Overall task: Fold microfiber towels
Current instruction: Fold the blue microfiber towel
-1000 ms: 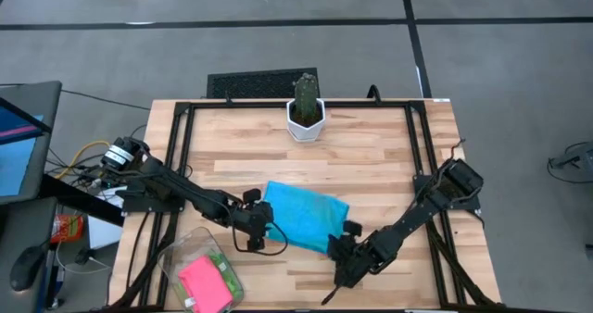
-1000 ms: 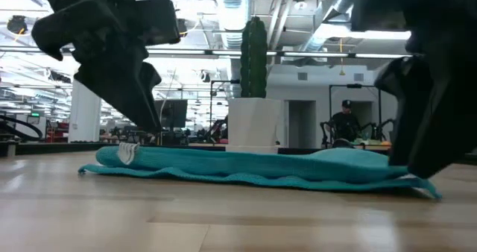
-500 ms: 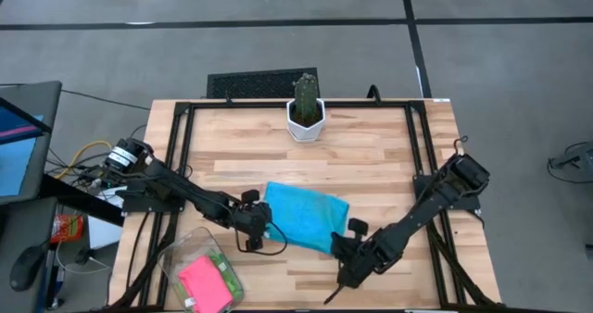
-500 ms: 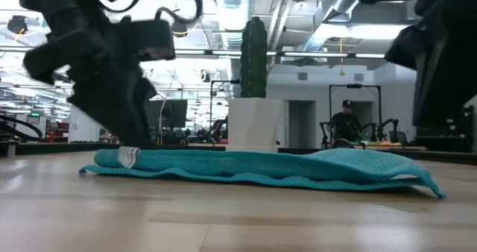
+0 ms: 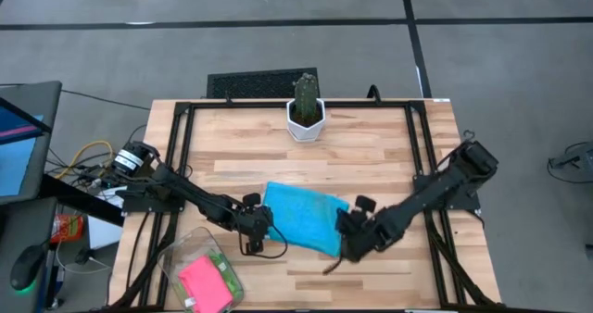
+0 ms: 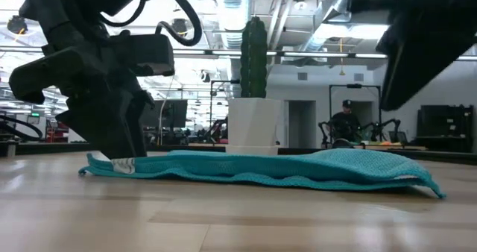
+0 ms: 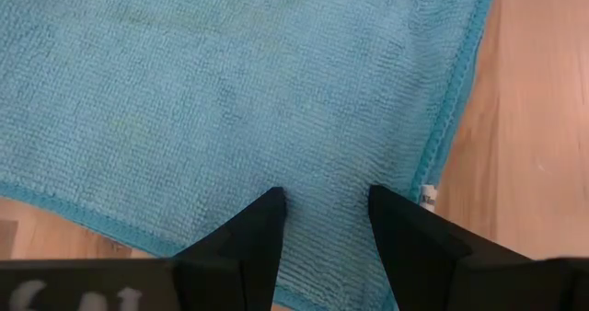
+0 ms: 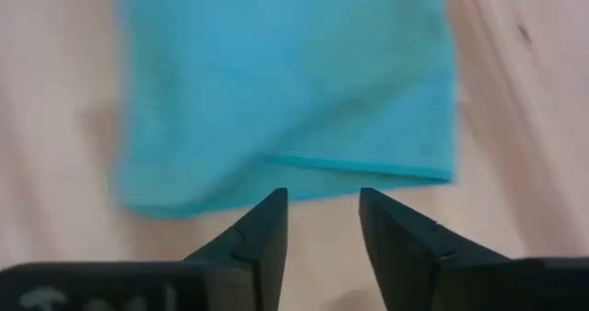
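A sky-blue microfiber towel (image 5: 306, 216) lies spread flat on the wooden table; it also shows in the low view (image 6: 283, 168). My left gripper (image 7: 324, 201) is open and down on the towel's left end (image 6: 104, 165), next to a small white tag (image 7: 428, 196). My right gripper (image 8: 322, 210) is open and empty. It hangs above the table by the middle of the towel's right edge, with the towel ahead of it (image 8: 285, 99). Hot pink and light green towels lie in a clear bin (image 5: 204, 276). My left gripper's two open fingertips (image 7: 267, 210) rest on the towel's top surface near its left edge, next to the white tag. They come from above, slanting in from the table's left. The towel lies flat on the table under them.
A white pot with a cactus (image 5: 305, 114) stands at the table's far middle. The clear bin sits at the near left corner. A black frame (image 5: 185, 118) runs round the table top. People and desks show far behind in the low view.
My right gripper has risen from the table and gone toward the far edge, up to the middle of the towel's right edge. My left gripper has sunk onto the towel's left end, and the rolled-up edge there now lies flatter.
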Robot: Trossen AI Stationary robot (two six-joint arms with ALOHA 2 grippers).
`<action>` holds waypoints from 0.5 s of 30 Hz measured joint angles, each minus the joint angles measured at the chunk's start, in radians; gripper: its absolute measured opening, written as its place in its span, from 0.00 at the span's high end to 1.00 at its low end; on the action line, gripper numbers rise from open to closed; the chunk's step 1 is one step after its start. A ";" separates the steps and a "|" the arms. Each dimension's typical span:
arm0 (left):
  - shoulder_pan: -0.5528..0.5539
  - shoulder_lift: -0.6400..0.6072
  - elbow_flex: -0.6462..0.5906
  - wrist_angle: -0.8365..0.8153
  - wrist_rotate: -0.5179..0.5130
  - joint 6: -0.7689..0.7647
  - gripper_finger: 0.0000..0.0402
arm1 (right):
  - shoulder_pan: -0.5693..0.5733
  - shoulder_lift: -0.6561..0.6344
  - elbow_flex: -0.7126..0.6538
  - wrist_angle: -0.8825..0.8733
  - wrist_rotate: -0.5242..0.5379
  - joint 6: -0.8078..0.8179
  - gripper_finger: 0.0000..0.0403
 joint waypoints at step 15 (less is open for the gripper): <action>0.000 0.003 -0.001 0.002 -0.023 0.015 0.61 | -0.219 -0.026 -0.252 0.311 -0.141 -0.231 0.56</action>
